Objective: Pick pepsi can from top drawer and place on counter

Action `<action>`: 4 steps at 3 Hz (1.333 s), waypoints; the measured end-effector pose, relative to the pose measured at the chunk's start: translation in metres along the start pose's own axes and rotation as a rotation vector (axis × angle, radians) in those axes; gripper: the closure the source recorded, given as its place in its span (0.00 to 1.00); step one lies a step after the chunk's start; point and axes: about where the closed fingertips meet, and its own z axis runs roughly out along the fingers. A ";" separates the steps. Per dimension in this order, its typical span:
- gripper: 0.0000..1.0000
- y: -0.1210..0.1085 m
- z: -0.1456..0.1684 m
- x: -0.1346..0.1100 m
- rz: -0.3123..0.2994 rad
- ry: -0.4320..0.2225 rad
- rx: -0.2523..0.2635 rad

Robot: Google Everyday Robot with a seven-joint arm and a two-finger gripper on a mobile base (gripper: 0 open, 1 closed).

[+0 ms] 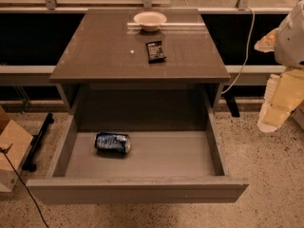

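Note:
The pepsi can (112, 142), blue with white markings, lies on its side on the floor of the open top drawer (156, 158), in the left part. The drawer is pulled far out toward me, with its long front panel nearest. The counter (104, 51) is the glossy grey-brown top above the drawer. My gripper (278, 106) hangs at the far right of the view, outside the cabinet, above the floor and well away from the can. It holds nothing that I can see.
A white bowl (150, 20) stands at the back of the counter. A flat black snack packet (155, 51) lies near the counter's middle. A cardboard box (12, 151) and a black cable (21, 184) are on the speckled floor at left. A white cable (244, 46) hangs at right.

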 end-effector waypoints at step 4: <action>0.00 0.017 0.084 -0.066 -0.009 -0.247 -0.052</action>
